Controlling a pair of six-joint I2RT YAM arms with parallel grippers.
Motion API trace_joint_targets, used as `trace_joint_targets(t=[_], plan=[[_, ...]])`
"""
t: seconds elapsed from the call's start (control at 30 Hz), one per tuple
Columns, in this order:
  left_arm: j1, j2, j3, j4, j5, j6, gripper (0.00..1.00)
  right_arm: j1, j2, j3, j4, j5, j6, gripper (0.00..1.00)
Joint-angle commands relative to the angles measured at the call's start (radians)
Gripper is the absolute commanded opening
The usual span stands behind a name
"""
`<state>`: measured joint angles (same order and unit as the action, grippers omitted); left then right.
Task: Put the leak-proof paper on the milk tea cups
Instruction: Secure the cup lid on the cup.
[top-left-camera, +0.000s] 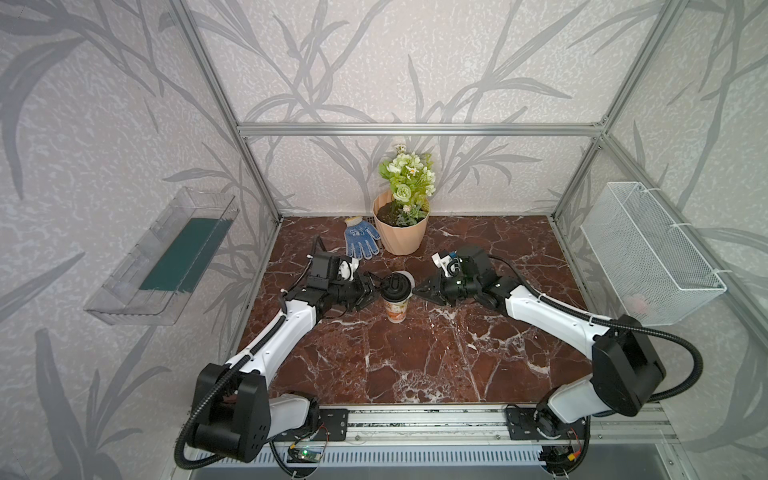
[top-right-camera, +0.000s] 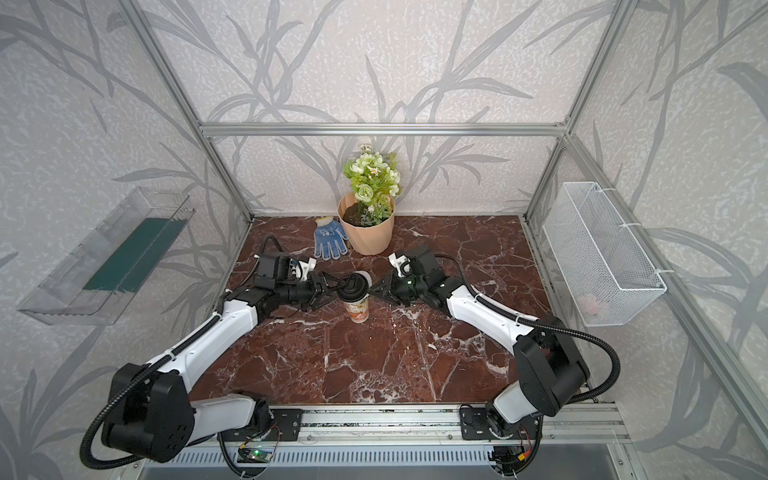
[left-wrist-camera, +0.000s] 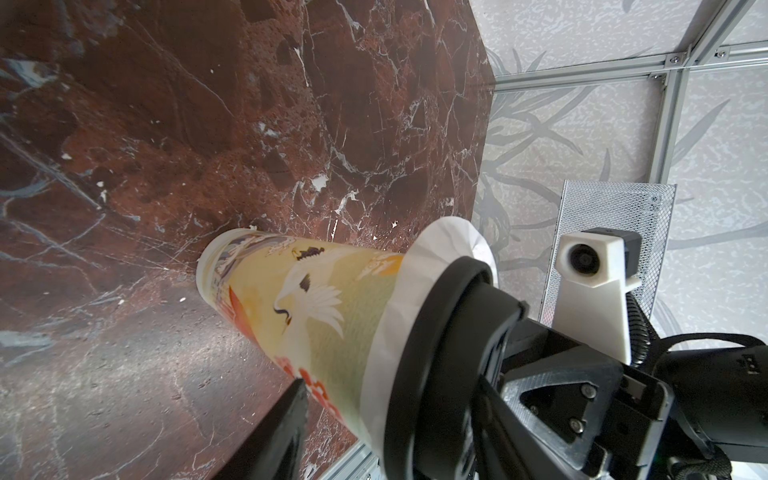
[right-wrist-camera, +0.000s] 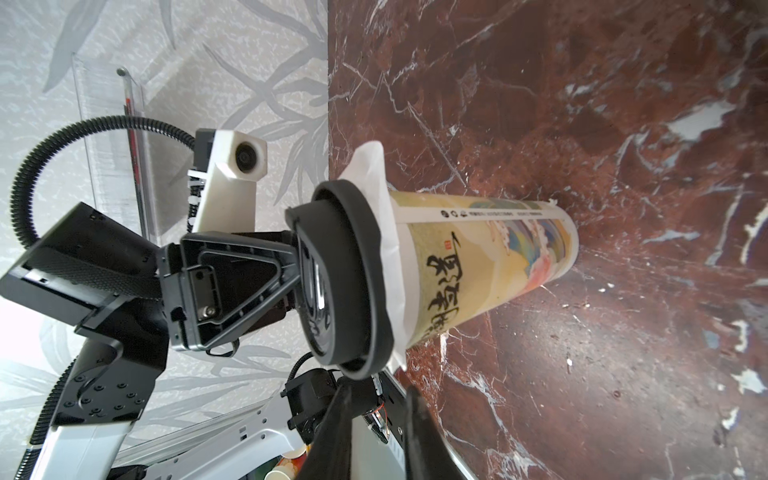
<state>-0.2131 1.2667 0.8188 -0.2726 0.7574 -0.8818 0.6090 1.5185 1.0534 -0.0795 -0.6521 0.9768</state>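
The milk tea cup (top-left-camera: 395, 309) (top-right-camera: 358, 311) stands upright mid-table, pale yellow with a white crane print in the left wrist view (left-wrist-camera: 316, 299). The leak-proof paper (left-wrist-camera: 440, 245) (right-wrist-camera: 370, 166) lies over its rim, and its whitish edge sticks out all round under a black domed lid (top-left-camera: 397, 284) (right-wrist-camera: 345, 282). My left gripper (top-left-camera: 376, 286) (left-wrist-camera: 399, 374) comes in from the left and is shut on the lid, one finger on top and one beside the cup under the rim. My right gripper (top-left-camera: 417, 289) (right-wrist-camera: 379, 390) is just right of the lid, slightly open and holding nothing.
A peach flower pot (top-left-camera: 401, 232) with green flowers and a blue glove (top-left-camera: 360, 237) sit behind the cup at the back. A white wire basket (top-left-camera: 648, 253) hangs on the right wall, a clear tray (top-left-camera: 166, 257) on the left. Red marble tabletop (top-left-camera: 415, 365) lies in front.
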Motion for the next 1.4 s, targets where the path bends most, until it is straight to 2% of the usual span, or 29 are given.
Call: trace_joint_targets(t=[0.0, 0.17, 0.47, 0.97, 1.1, 1.37], plan=[[-0.005, 0.048, -0.037, -0.191, -0.089, 0.024, 0.59, -0.018, 0.015, 0.091, -0.141, -0.016, -0.119, 0.23], [-0.005, 0.044, -0.037, -0.195, -0.090, 0.026, 0.59, -0.052, 0.069, 0.138, -0.178, -0.031, -0.148, 0.25], [-0.005, 0.044, -0.035, -0.195, -0.092, 0.024, 0.59, -0.047, 0.161, 0.221, -0.220, -0.103, -0.183, 0.28], [-0.005, 0.048, -0.037, -0.198, -0.092, 0.027, 0.59, -0.046, 0.231, 0.233, -0.186, -0.122, -0.158, 0.26], [-0.005, 0.048, -0.041, -0.197, -0.093, 0.028, 0.59, -0.047, 0.255, 0.211, -0.227, -0.087, -0.161, 0.22], [-0.005, 0.051, -0.053, -0.191, -0.095, 0.028, 0.59, -0.045, 0.260, 0.097, -0.188, -0.074, -0.128, 0.18]])
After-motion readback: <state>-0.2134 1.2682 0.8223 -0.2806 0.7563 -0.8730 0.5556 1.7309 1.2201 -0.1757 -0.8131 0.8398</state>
